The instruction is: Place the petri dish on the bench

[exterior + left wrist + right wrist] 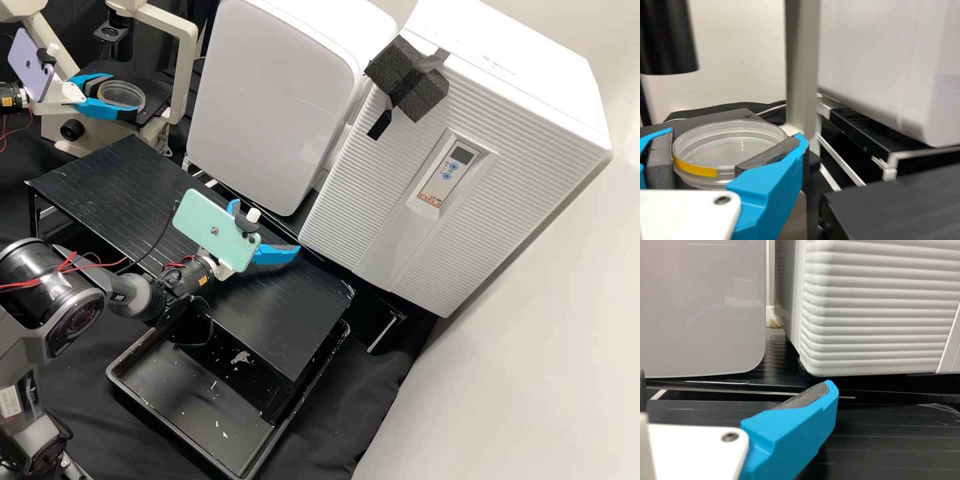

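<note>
The petri dish [121, 95], clear and round, is at the microscope at the upper left, between the fingers of my left gripper [103, 95]. In the left wrist view, the pads of my left gripper [731, 144] press on opposite sides of the dish [735, 150], which has a yellow band on its rim. Whether the dish touches the microscope stage under it, I cannot tell. My right gripper [265, 229] stands open over the black bench [113, 190]. Seen from its wrist, the right gripper [735, 389] has its fingers wide apart with no object between them.
The microscope's pale frame [187, 67] rises close beside the left gripper. Behind the bench are a white cabinet [273, 100] and a ribbed white unit [380, 180] with a black foam block [408, 79]. A black tray [193, 407] lies below the bench's front edge.
</note>
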Controlling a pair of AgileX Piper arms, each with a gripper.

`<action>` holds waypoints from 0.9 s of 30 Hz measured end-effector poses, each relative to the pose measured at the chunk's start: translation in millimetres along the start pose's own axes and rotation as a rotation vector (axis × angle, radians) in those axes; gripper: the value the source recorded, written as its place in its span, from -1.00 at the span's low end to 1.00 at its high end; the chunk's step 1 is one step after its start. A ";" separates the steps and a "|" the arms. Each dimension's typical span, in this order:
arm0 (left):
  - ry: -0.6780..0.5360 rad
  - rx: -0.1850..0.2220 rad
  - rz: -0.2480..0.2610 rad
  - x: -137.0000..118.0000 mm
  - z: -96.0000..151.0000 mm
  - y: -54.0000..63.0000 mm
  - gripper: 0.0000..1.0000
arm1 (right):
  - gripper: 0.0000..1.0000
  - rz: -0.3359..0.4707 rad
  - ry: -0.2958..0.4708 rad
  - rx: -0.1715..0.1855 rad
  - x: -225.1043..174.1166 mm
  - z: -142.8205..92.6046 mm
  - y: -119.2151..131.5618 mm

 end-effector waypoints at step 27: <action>-0.508 0.130 -0.057 -32.7 109.9 -6.3 -1.00 | 1.00 0.000 0.000 0.000 0.0 0.0 0.0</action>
